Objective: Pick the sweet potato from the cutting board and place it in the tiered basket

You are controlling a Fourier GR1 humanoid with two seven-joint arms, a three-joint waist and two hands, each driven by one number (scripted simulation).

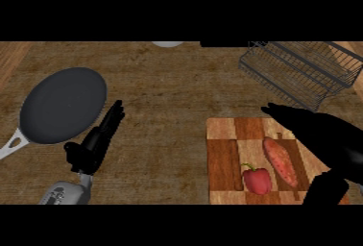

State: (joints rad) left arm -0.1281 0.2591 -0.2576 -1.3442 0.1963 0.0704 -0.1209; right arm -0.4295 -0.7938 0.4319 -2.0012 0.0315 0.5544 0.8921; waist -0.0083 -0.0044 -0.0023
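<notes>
Your right hand hovers open over the cutting board, holding nothing.

Your right hand [312,126] has its fingers stretched out straight, pointing up-left above the far right part of the checkered wooden cutting board [225,144]. The sweet potato [281,162], long, tapered and orange-red, lies on the board just left of and below that hand, beside a glossy red bell pepper [257,179]. The dark wire tiered basket [301,72] stands beyond the board. Your left hand [99,139] rests open with straight fingers on the grainy wooden tabletop [170,96], next to a round black frying pan [64,104].
</notes>
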